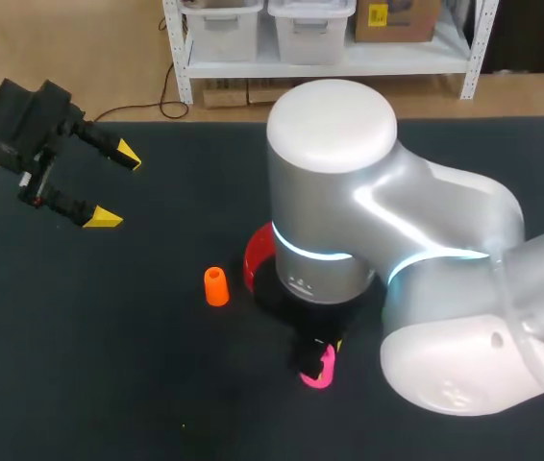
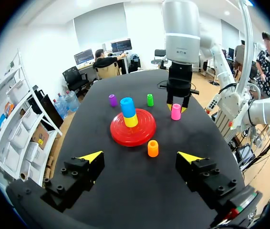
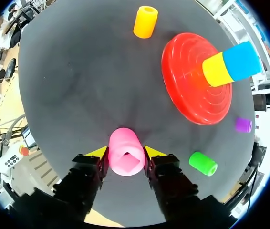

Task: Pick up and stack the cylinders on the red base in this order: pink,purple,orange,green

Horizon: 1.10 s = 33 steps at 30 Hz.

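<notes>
On the matte black counter (image 1: 109, 365), the left pincer (image 1: 115, 185) hangs released near the left edge, its blocky black fingers spread wide and ending in yellow wedge tips with nothing between them. Toward the middle stands the orange cylinder (image 1: 216, 286), a small smooth plastic tube with an open top, just beside the red base (image 1: 256, 259). From the head view only a sliver of that base shows, since the glossy silver and white right arm (image 1: 426, 269) covers the rest. The left wrist view shows it whole: a round, ridged, shiny disc with a yellow cylinder (image 2: 130, 120) and a blue cylinder (image 2: 128, 106) stacked at its centre, and the purple cylinder (image 2: 112, 99) and green cylinder (image 2: 150, 99) upright beyond it, well apart. The right wrist view shows the right pincer (image 3: 126, 153) clamped from both sides on the pink cylinder (image 3: 125, 143), whose end face has a squarish recess, near the base's rim.
</notes>
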Available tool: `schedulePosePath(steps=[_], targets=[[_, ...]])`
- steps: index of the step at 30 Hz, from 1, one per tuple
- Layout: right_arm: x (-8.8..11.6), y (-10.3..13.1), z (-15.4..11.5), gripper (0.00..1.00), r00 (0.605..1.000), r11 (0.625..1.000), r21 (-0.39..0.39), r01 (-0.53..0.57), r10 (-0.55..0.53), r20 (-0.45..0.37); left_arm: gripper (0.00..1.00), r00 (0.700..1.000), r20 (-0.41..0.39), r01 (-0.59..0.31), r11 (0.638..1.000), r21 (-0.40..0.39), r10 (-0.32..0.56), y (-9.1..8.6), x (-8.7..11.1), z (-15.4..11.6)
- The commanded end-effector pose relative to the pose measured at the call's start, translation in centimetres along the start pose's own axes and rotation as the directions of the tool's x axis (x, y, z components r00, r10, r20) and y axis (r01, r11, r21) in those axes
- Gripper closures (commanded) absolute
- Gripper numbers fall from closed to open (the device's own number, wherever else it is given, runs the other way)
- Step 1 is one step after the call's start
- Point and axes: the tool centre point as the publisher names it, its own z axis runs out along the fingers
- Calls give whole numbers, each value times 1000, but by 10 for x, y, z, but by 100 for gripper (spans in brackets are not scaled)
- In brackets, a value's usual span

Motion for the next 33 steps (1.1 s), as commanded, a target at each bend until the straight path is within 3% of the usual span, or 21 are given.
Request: schedulePosePath(steps=[1,8,18,26,33], targets=[[4,-2,-7,100,1000,1000,3,-3,3,20,0,1000,1,-1,1000,1,1,1,1,0],[9,-14,-46,100,995,999,18,-38,36,92,0,1000,1,-1,1000,1,1,1,1,0],[11,-41,-101,100,992,996,91,-18,7,128,0,1000,1,-1,1000,1,1,1,1,0],[-2,-69,-133,100,986,993,116,-15,-5,166,0,1000,1,-1,1000,1,1,1,1,0],[-25,-83,-150,100,982,988,154,-2,-27,186,0,1000,1,-1,1000,1,1,1,1,0]])
